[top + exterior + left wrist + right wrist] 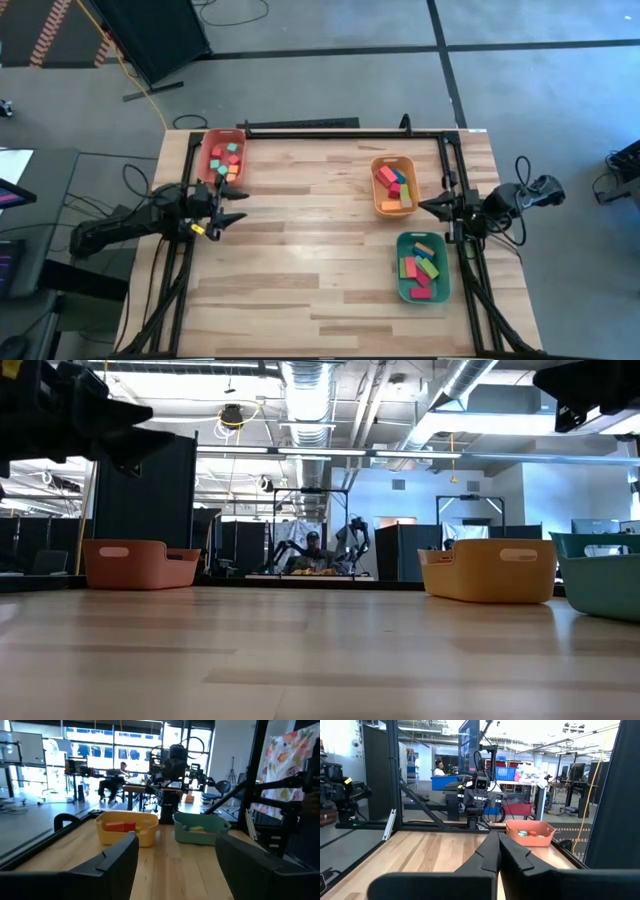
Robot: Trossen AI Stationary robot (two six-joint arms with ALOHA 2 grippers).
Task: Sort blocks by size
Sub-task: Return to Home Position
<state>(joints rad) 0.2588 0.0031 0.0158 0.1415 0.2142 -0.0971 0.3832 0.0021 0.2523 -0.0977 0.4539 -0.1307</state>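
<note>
Since both arms are parked at their own sides of the surface (320, 250), here's a quick status from my end. All the blocks (393, 182) I can spot sit inside one of three trays.

Left arm (130, 225) first. The left jaws are spread wide with nothing between them. The left wrist view shows a big gap between the two dark fingers (115, 860). They point in toward the middle of the wood. Just off to one side of them, toward the far edge, is the red-orange tray (140, 565). It holds the little cubes (228, 160), a mix of red, green, orange and teal. Straight ahead of the left jaws, well across the surface, sit the orange tray (490, 570) and the green tray (605, 585).

Now the right arm (510, 200). The right jaws are pressed together on nothing, and in the right wrist view the fingers (487, 855) meet in a point. They aim inward too. The orange tray is just beside their tip on one side and the green tray is near on the other. The orange tray has the mid-size pieces, and the green one has the longer bars (420, 265).

From the low view, both sets of jaws hang well above the surface. Only dark bits show at the top corners. Way behind the surface a person (313, 550) sits at a desk.
</note>
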